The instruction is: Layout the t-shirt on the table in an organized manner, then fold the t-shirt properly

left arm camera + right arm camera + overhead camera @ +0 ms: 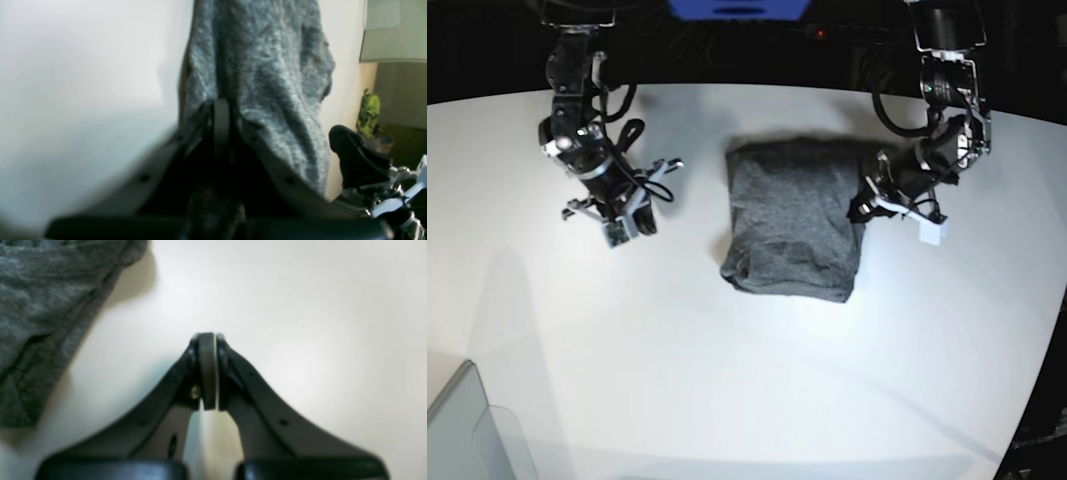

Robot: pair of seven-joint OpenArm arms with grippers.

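White table [727,380], folded t-shirt [792,215] on it.

The left arm comes down from the top of the base view on that view's right side, elbow bent, its wrist angled inward. The left end effector [864,207] has its jaws pressed together, with grey knit fabric below the tips in the wrist view. The right arm hangs on the opposite side, wrist tilted down and inward. The right end effector [207,340] is fully closed, pads touching, holding nothing.
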